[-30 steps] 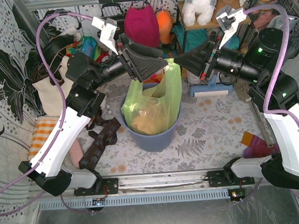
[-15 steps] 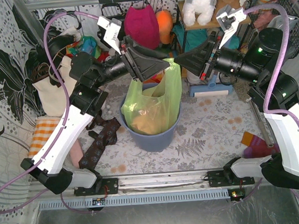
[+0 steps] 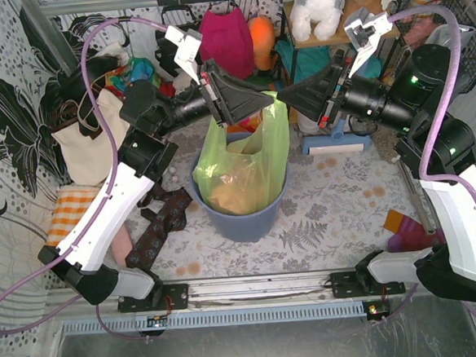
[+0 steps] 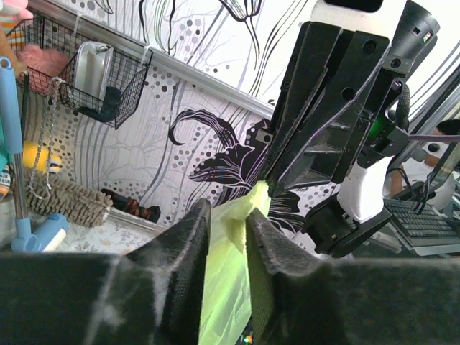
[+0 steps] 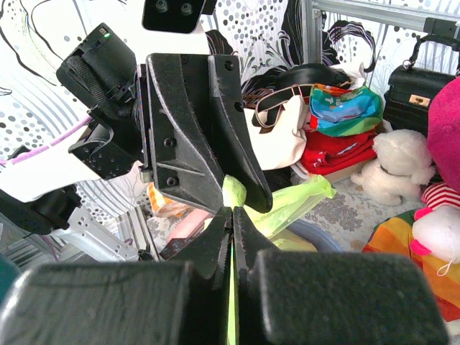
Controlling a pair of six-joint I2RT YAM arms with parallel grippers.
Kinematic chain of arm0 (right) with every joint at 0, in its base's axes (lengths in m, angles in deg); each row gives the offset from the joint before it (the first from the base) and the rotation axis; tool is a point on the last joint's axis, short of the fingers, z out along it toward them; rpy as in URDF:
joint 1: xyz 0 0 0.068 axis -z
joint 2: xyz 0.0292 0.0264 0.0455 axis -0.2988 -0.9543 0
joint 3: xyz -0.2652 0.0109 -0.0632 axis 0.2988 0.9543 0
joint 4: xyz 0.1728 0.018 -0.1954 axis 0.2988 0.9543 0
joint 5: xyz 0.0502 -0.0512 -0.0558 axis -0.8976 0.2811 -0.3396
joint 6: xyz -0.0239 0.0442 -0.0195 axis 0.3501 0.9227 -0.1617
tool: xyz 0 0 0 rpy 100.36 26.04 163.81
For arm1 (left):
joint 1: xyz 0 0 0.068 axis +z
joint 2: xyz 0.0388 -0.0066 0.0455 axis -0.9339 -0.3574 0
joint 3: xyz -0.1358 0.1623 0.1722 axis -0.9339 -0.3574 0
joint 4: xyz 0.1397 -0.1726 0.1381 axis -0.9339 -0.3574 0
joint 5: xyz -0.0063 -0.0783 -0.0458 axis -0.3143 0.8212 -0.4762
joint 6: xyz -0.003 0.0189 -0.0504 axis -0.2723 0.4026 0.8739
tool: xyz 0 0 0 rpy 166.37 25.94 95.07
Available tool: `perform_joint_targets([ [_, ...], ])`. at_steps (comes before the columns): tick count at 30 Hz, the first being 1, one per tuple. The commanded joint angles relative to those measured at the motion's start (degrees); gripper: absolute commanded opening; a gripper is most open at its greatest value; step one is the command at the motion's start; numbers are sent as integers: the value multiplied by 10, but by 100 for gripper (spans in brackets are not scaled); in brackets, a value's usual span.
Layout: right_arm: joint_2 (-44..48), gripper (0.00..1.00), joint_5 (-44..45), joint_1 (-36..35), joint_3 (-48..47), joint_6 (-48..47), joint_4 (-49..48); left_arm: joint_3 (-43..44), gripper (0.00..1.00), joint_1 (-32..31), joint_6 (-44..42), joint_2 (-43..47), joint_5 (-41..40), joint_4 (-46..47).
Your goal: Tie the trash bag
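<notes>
The trash bag [image 3: 245, 166], thin lime-green plastic with orange-brown paper showing through, stands in a blue-grey round bin [image 3: 245, 220]. Its top corner is pulled up to where both grippers meet tip to tip. My right gripper [image 3: 285, 98] is shut on a strip of the trash bag [image 5: 295, 201]; a green sliver shows between the jaws of the right gripper [image 5: 232, 213]. My left gripper [image 3: 267, 101] faces it. In the left wrist view the left gripper [image 4: 227, 213] stands open a narrow gap, and a fold of the trash bag [image 4: 224, 277] hangs between its fingers.
A white tote bag [image 3: 85, 148] leans at the left wall. A dark patterned cloth [image 3: 156, 229] and a striped orange cloth [image 3: 65, 215] lie left of the bin. Plush toys [image 3: 319, 1] and a magenta bag [image 3: 226, 36] crowd the back. A blue brush [image 3: 334, 146] lies right of the bin.
My left arm has swung right toward the right gripper, and its jaws have narrowed round the bag's top fold. The right arm has not moved.
</notes>
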Motion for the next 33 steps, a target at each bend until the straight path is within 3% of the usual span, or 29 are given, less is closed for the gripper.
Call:
perform_joint_targets([
  [1, 7, 0, 0, 1, -5, 13, -17, 0, 24, -2, 12, -1, 9, 46],
  [3, 7, 0, 5, 1, -5, 14, -16, 2, 6, -2, 11, -1, 9, 45],
  [4, 6, 5, 14, 0, -9, 18, -13, 3, 1, -2, 11, -1, 11, 45],
  [6, -4, 25, 46, 1, -27, 19, 4, -1, 0, -2, 10, 1, 19, 53],
  [8, -28, 36, 78, 1, -62, 17, 39, -11, 0, -2, 18, 6, 30, 72],
  [13, -124, 41, 122, 1, -174, 25, 118, -33, 0, -1, 15, 25, 40, 85],
  [20, -254, 52, 71, 7, -279, 48, 149, -66, 0, -2, 13, 51, 40, 100],
  [25, -304, 61, 8, 18, -251, 82, 140, -81, 0, -2, 23, 59, 43, 121],
  [33, -308, 78, -40, 30, -114, 157, 74, -99, 0, -2, 36, 61, 42, 150],
])
